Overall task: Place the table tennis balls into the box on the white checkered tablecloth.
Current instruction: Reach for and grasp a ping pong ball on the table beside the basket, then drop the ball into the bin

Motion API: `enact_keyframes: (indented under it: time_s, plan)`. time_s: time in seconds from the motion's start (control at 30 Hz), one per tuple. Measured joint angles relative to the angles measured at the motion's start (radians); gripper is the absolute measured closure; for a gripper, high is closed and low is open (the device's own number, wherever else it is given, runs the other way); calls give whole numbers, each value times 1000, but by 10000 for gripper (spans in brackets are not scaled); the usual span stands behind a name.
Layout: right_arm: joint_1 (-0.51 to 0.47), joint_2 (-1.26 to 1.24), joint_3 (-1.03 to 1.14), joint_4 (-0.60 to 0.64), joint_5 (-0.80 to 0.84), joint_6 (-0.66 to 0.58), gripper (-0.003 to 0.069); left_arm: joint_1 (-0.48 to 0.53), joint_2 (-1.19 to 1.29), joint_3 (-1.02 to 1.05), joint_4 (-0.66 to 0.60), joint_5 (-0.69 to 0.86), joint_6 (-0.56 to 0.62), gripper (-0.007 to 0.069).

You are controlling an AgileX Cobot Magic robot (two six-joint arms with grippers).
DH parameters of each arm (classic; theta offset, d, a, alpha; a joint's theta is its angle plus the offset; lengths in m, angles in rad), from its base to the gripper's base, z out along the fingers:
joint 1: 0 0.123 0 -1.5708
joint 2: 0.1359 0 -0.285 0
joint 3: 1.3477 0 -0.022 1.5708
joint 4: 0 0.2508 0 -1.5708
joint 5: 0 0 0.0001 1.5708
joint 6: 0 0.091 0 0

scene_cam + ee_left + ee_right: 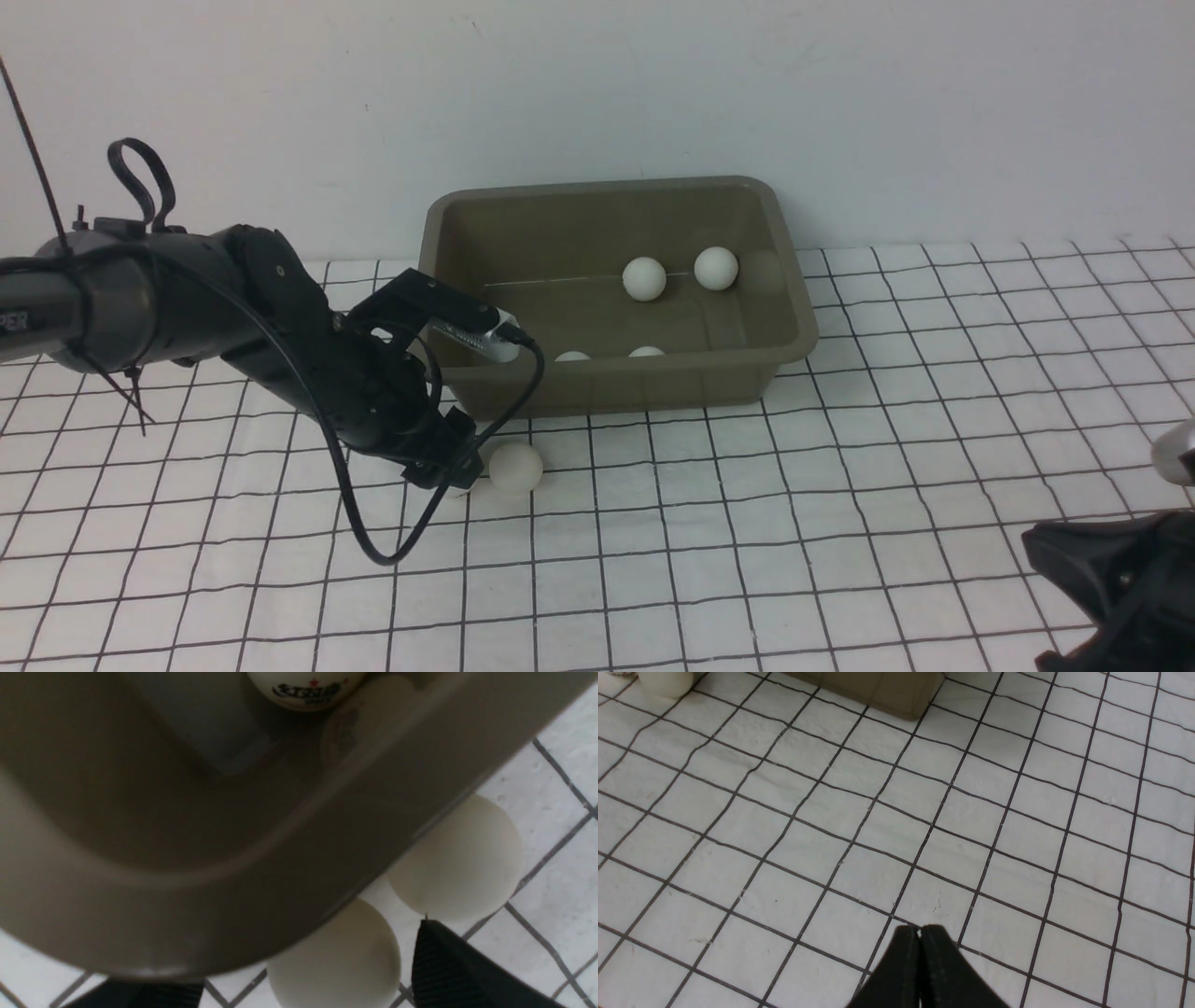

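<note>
White table tennis ball (334,956) sat by the box (187,905), left gripper (289,956) spread around it. Closing might snag the rim; right gripper (920,929) was pinched together.

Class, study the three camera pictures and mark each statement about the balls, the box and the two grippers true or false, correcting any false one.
1. The right gripper is shut and holds nothing. True.
2. Every ball is already in the box. False: two balls lie on the tablecloth beside it.
3. The left gripper is open. True.
4. The box lies tipped on its side. False: it stands upright, opening upward.
5. The logo ball lies on the cloth outside the box. False: it is inside the box.
</note>
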Motion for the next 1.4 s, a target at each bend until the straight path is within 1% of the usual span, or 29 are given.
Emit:
enact_keyframes:
  time_s: [0.37,0.43,0.53,0.6,0.63,0.67,0.8,0.9,0.97,1.03,1.07,1.1,1.17,1.23,1.33,1.4]
  plan:
    - [0,0,0,0,0,0,676,0,57,-29,-1,9,2,90]
    - [0,0,0,0,0,0,676,0,61,-29,-1,9,2,99]
    - [0,0,0,0,0,0,676,0,61,-29,-1,9,2,135]
    - [0,0,0,0,0,0,676,0,61,-29,-1,9,1,192]
    - [0,0,0,0,0,0,676,0,61,-29,-1,9,1,200]
    - [0,0,0,0,0,0,676,0,61,-29,-1,19,-5,272]
    - [0,0,0,0,0,0,676,0,58,-30,0,55,-25,272]
    - [0,0,0,0,0,0,676,0,23,-30,27,133,-63,272]
    - [0,0,0,0,0,0,676,0,2,-30,43,159,-77,272]
    - [0,0,0,0,0,0,676,0,-62,-30,88,233,-111,272]
    - [0,0,0,0,0,0,676,0,-81,-30,101,244,-121,272]
    - [0,0,0,0,0,0,676,0,-143,-30,127,277,-142,272]
    - [0,0,0,0,0,0,676,0,-204,-30,141,277,-153,272]
    - [0,0,0,0,0,0,676,0,-253,-52,143,242,-156,272]
    - [0,0,0,0,0,0,676,0,-256,-113,143,204,-158,272]
    - [0,0,0,0,0,0,676,0,-206,-201,143,194,-171,272]
